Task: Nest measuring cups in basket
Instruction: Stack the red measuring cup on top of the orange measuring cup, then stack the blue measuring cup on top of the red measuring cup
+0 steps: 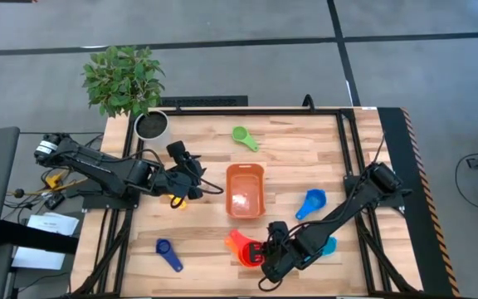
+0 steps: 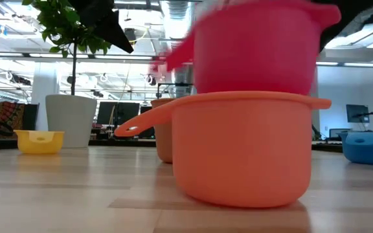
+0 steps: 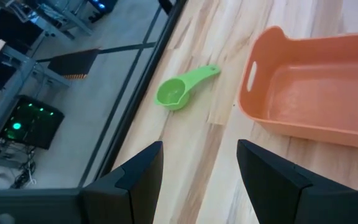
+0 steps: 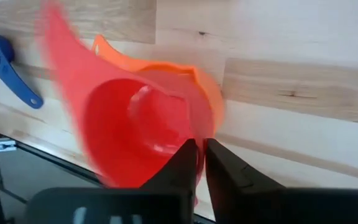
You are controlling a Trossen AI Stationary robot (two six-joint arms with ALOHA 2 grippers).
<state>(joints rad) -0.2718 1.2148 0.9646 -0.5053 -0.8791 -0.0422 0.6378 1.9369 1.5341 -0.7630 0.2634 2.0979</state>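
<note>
Two cups sit stacked near the worktop's [image 1: 305,158] front edge: the red cup [image 4: 132,134] is tilted into the orange cup [image 2: 241,149], and the right fingers [image 4: 199,163] are clenched on the red cup's rim. Both look light, stiff and slick, so a thin rim or flat handle is probably the safest hold; a pinch on a curved wall could squirt it loose. The basket [image 1: 245,190] lies mid-worktop, holding no cups. The left fingers [image 3: 197,180] hover spread and empty near a yellow cup [image 2: 39,141], just beside the basket. Green [image 1: 243,136] and blue cups [image 1: 168,252] lie scattered apart.
</note>
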